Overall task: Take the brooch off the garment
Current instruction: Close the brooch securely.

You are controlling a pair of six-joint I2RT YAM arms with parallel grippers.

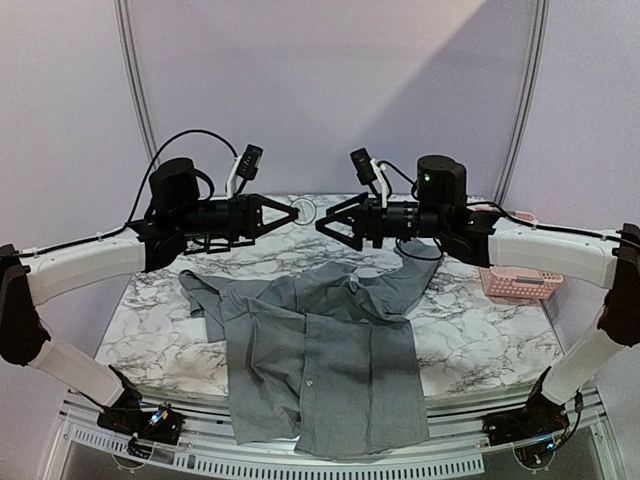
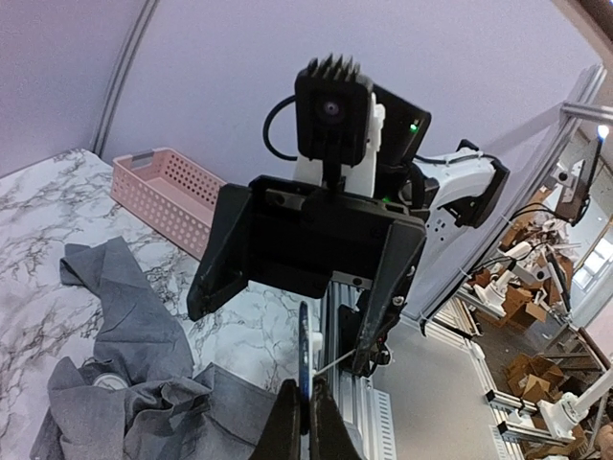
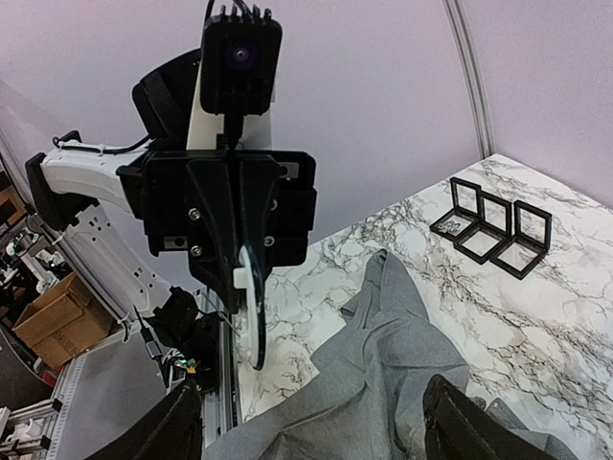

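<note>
Your left fingers (image 2: 285, 428) are pressed together, pinching a thin round disc (image 3: 253, 321), probably the brooch, held upright in midair clear of the garment (image 1: 320, 350) lying below on the tabletop (image 1: 470, 340), and your spread right fingers (image 3: 178, 433) face it close by.

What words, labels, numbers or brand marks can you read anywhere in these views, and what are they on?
No text can be read in any view.
Garment: plain grey, no label showing.
Pink basket: no label visible.
Round disc held in the left gripper: no marking visible.
Cardboard boxes beyond the table: too small and blurred to tell whether they carry print.
</note>
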